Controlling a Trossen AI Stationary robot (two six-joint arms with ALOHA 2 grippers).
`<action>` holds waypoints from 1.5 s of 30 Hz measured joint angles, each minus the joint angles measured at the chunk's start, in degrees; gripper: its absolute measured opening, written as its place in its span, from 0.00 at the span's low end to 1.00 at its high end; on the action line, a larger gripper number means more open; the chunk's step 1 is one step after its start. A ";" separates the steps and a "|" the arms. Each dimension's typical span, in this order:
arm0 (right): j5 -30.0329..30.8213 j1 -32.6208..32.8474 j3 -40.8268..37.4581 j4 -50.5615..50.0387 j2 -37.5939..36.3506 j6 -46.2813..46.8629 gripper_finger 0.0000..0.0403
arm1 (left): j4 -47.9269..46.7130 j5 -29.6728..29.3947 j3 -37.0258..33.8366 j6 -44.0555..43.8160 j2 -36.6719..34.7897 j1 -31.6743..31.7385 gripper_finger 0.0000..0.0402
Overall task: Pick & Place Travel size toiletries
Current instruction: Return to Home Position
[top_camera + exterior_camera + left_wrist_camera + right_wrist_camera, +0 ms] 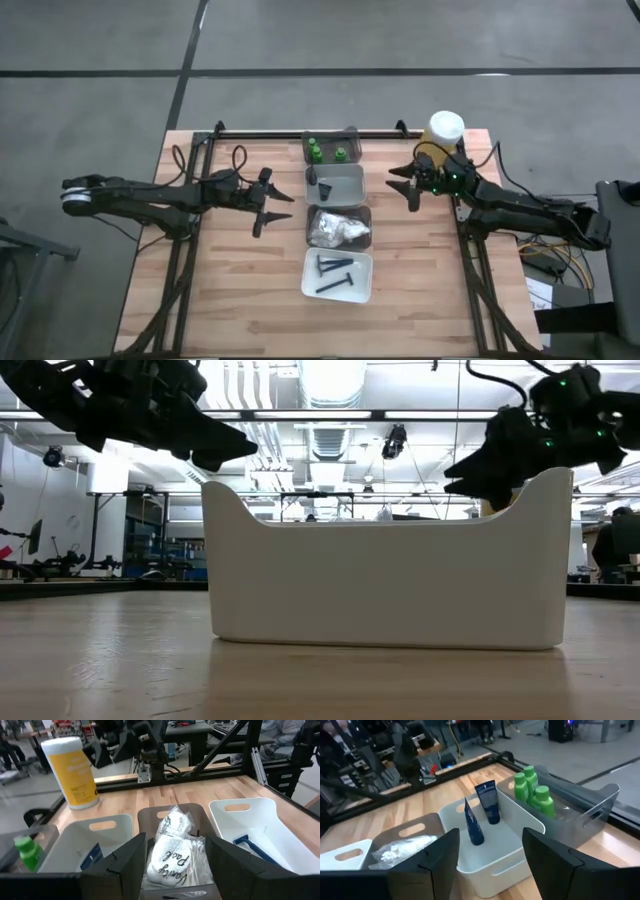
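Observation:
Four trays stand in a row down the table's middle. The far grey tray [331, 150] holds green bottles [534, 791]. The white tray [336, 187] in front of it holds two dark blue tubes [482, 815], standing on end and leaning. A grey tray [339, 228] holds white crinkly packets [172, 851]. The near white tray [337, 275] holds dark blue razors [335, 274]. My left gripper [277, 205] is open and empty, left of the trays, above the table. My right gripper [404, 185] is open and empty, right of the tube tray, above the table.
A big yellow container with a white cap [444, 133] stands at the far right, just behind my right arm. A dark rail [310, 133] runs along the table's far edge. Bare wood lies left and right of the tray row.

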 joint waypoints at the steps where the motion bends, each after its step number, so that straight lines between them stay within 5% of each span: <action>1: -0.02 0.00 -1.08 1.36 -0.23 0.15 0.54 | 0.19 0.06 0.00 0.67 0.00 0.00 0.51; 11: -0.62 0.00 -7.66 1.28 0.78 6.35 0.60 | 1.68 0.40 -2.07 2.37 -3.12 1.92 0.51; 15: -3.37 0.00 -8.77 1.37 0.09 6.58 0.63 | 11.20 0.41 -8.16 -0.05 -6.00 3.87 0.51; 19: -6.30 0.04 -10.28 3.69 -3.28 4.44 0.66 | 19.42 0.42 -13.88 -2.87 -9.86 4.91 0.51; 26: -5.76 0.88 -12.70 3.82 -12.70 4.04 0.71 | 16.46 0.43 -16.86 -4.64 -16.22 5.05 0.51; 41: 18.72 24.11 -12.70 1.77 -17.20 -3.96 0.82 | 12.73 0.37 -22.53 -7.20 -26.53 5.57 0.51; 45: 20.73 31.57 -12.70 1.74 -17.18 -6.67 0.85 | 10.80 0.20 -22.58 -6.69 -28.32 5.66 0.51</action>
